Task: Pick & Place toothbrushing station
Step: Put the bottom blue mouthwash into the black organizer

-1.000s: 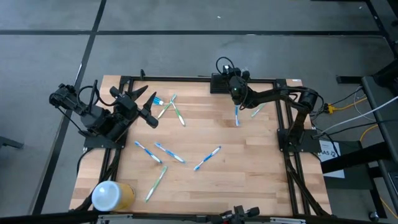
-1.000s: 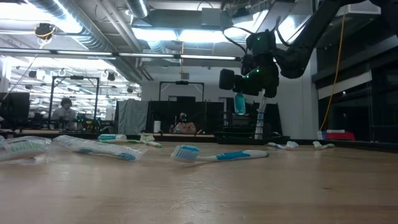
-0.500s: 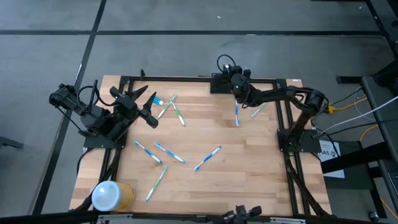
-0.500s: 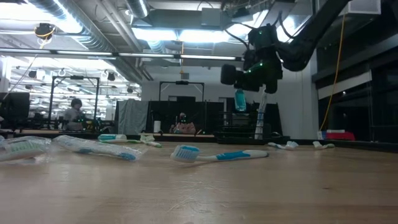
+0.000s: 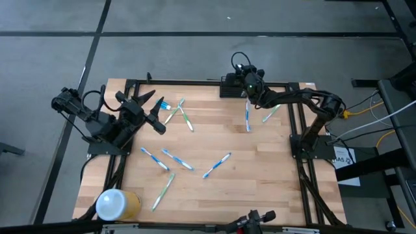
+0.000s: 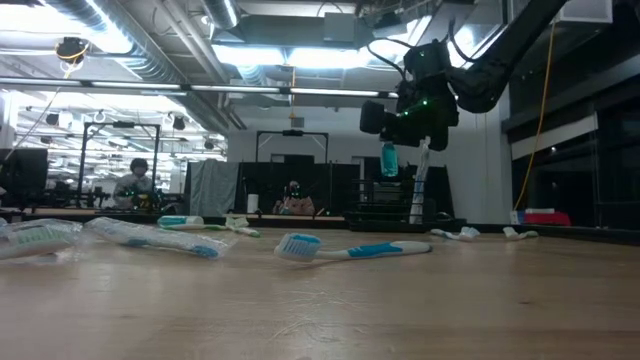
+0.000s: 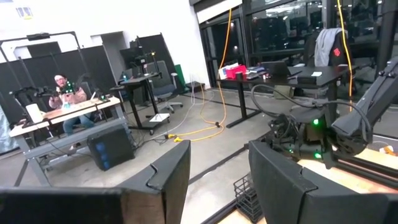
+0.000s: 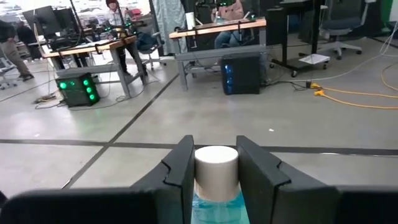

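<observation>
At about nine o'clock on the desk [image 5: 260, 175] the left gripper [image 5: 158, 115] is held with its fingers spread and nothing between them. Loose toothbrushes [image 5: 177, 158] are scattered across the middle. At about one o'clock the right gripper [image 5: 250, 82] is raised above the far edge, pinching a small clear-blue bottle with a white cap, just beside the black toothbrushing station [image 5: 231, 85]
</observation>
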You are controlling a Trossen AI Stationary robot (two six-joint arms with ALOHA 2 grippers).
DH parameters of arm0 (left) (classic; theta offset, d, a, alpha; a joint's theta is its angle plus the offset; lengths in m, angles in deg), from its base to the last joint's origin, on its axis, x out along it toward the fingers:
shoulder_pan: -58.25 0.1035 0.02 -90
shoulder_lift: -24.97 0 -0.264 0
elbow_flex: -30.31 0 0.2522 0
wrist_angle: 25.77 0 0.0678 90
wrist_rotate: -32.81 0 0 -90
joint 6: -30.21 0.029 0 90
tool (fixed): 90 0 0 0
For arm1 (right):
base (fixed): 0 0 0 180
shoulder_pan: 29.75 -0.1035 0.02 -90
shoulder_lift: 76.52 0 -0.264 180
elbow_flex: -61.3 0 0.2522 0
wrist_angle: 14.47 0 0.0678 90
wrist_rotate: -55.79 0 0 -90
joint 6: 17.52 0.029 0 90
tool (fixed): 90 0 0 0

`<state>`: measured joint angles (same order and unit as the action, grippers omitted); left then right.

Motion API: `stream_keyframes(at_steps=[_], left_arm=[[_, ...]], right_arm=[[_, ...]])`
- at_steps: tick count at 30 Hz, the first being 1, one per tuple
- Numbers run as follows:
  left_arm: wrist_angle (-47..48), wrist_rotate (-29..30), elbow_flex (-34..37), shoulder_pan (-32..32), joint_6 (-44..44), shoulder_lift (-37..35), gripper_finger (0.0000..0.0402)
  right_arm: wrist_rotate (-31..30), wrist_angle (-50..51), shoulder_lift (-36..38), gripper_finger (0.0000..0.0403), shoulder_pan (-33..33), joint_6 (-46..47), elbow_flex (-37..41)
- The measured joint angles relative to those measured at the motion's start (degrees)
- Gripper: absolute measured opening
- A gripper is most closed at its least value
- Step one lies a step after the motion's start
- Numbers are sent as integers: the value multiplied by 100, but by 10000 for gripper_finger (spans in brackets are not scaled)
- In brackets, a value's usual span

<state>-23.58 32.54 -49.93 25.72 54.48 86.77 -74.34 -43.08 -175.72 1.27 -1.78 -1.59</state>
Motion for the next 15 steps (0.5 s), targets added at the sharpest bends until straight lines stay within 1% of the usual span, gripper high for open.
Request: stream_keyframes(at_steps=[5, 9, 13, 15], left_arm=[[56, -11, 0, 2, -51, 0, 159], [141, -140, 0, 30, -164, 0, 159], [153, -184, 0, 44, -209, 35, 159], [156, -188, 0, 44, -243, 41, 159]], right_arm=[[137, 149, 0, 93, 121, -107, -181], [227, 208, -15, 93, 239, -137, -276], [327, 323, -59, 93, 238, -116, -274], [336, 193, -71, 93, 194, -94, -274]])
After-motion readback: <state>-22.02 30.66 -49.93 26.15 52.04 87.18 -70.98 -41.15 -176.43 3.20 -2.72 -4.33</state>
